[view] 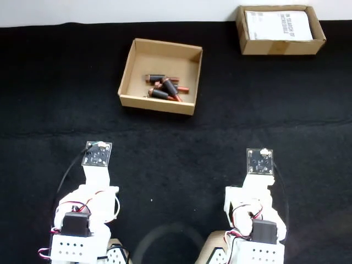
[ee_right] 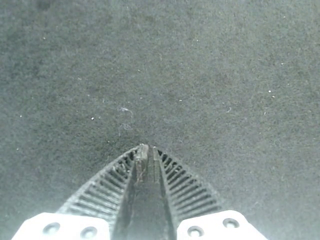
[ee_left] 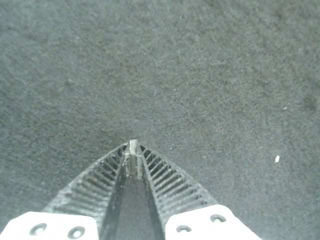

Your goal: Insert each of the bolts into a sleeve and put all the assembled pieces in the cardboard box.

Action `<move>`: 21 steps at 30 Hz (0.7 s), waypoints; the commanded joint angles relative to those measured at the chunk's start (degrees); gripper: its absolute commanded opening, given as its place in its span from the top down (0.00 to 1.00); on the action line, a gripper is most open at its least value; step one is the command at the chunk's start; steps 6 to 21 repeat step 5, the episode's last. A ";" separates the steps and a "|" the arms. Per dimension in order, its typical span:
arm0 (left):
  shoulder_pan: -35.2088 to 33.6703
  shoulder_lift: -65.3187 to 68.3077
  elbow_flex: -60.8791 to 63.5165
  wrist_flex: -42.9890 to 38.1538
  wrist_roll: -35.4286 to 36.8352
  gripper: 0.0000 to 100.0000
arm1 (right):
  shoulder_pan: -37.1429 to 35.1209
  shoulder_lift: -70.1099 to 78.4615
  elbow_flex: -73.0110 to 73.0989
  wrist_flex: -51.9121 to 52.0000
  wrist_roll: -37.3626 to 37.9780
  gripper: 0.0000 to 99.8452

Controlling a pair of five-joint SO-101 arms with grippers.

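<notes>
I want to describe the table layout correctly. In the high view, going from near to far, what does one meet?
Arm at the picture's left and arm at the picture's right, level with each other → cardboard box holding assembled pieces → second box with a white sheet.

2 boxes [view: 157, 104] [view: 280, 48], 2 claws [ee_left: 133, 150] [ee_right: 144, 150] (bolts [view: 165, 87] overlapping)

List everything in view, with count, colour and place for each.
open brown cardboard box: one, brown, middle of the cloth
copper bolts in black sleeves: about four, copper and black, inside that box
smaller cardboard box: one, brown, far right corner, holding a white printed sheet
black cloth table: one, black, under everything
white robot arms: two, white, near edge
left pincer: one, black, shut, over bare cloth
right pincer: one, black, shut, over bare cloth
</notes>
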 commanded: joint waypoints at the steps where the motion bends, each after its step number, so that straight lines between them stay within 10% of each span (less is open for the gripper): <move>1: 0.66 -0.57 0.75 0.35 -0.18 0.99 | 0.66 -0.66 7.87 0.22 -0.18 0.99; 21: 0.66 -0.57 0.75 0.35 -0.18 0.99 | 0.66 -0.66 7.87 0.22 -0.18 0.99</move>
